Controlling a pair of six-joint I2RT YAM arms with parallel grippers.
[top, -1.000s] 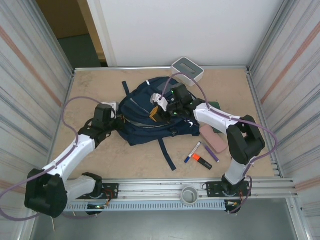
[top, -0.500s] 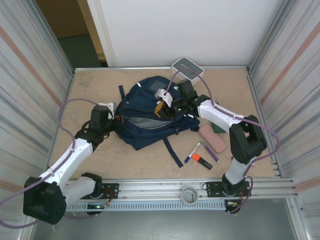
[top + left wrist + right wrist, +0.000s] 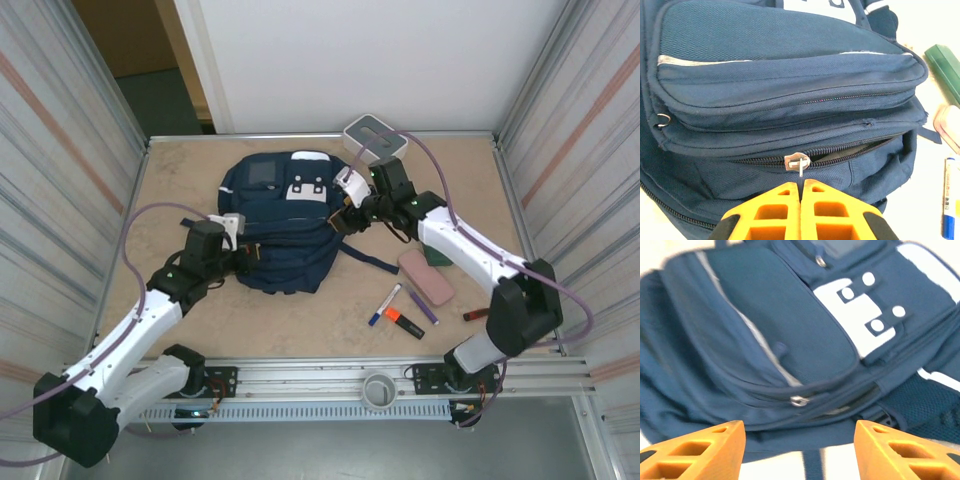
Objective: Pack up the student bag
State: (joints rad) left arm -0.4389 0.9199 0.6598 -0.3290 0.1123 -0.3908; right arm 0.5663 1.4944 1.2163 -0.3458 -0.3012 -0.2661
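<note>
Your right claw (image 3: 800,432) has just let go, jaws apart, so the student bag (image 3: 285,215) now lies flat toward 11 o'clock from the middle of the table (image 3: 180,170), and your left claw (image 3: 801,189), pinching the zip pull (image 3: 797,162), can slide it open.

The top camera looks down over the whole bench (image 3: 185,170). Both wrist cameras sit close on the student bag (image 3: 790,75), which all share.
</note>
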